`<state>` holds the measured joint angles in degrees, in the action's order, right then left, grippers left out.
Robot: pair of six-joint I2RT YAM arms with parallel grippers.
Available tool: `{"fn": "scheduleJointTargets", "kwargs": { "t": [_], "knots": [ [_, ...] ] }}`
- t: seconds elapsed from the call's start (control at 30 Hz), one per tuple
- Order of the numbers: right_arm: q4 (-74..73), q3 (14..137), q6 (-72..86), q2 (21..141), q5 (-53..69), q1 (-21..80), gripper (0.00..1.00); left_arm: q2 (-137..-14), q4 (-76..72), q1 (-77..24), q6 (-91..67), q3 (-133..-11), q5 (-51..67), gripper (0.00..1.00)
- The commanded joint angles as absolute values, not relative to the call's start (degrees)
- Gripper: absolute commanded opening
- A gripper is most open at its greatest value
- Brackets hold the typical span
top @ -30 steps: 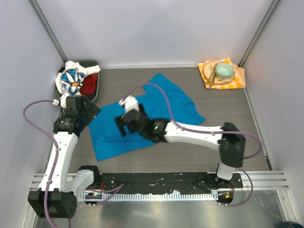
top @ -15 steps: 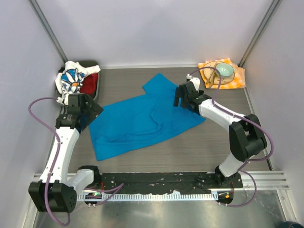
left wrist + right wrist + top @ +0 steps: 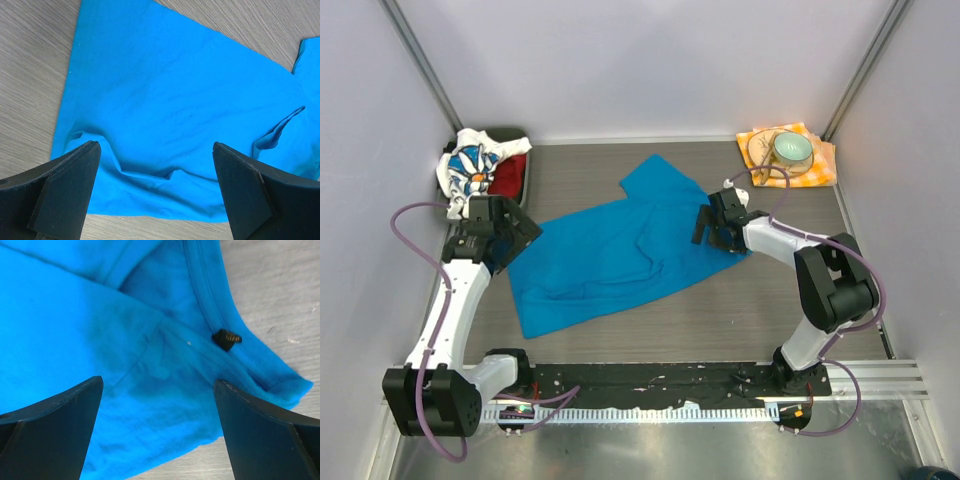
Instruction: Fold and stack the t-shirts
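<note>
The plain bright blue cloth t-shirt (image 3: 620, 255) lies spread and wrinkled mid-table on the grey wood-grain tabletop (image 3: 790, 300), which is enclosed by white wall panels (image 3: 650, 70). Its long axis runs diagonally from near left to far right, with the straight hem at the left. The left gripper (image 3: 510, 232) hangs over the hem end with its jaws wide and empty. The right gripper (image 3: 710, 225), likewise agape, is over the right end.

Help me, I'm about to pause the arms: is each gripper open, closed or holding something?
Left gripper: open, holding nothing, over the bright blue cloth t-shirt.
Right gripper: open, holding nothing, over the same t-shirt.
</note>
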<state>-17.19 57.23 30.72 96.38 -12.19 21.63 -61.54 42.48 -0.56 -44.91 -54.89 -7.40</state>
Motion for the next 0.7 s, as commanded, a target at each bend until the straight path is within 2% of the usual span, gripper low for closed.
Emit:
{"fn": "scheduleJointTargets", "kwargs": {
  "t": [0.0, 0.23, 0.37, 0.67],
  "knots": [
    [-15.73, 54.68, 32.34, 93.17, -10.2, 21.71, 0.99, -62.57, 39.03, -0.18, -44.47, -53.97, -5.45, 1.0],
    [-17.4, 51.95, 33.13, 92.37, -12.65, 21.71, 0.99, -63.81, 38.76, -0.26, -44.82, -53.44, -3.69, 1.0],
    [-23.8, 51.24, 37.42, 91.24, -17.39, 21.71, 0.99, -63.28, 38.85, -0.18, -44.91, -53.0, -3.69, 1.0],
    [-35.41, 44.13, 46.31, 79.03, -18.11, 22.5, 1.0, -63.11, 38.94, -0.18, -45.17, -52.3, -3.08, 1.0]
  ]
}}
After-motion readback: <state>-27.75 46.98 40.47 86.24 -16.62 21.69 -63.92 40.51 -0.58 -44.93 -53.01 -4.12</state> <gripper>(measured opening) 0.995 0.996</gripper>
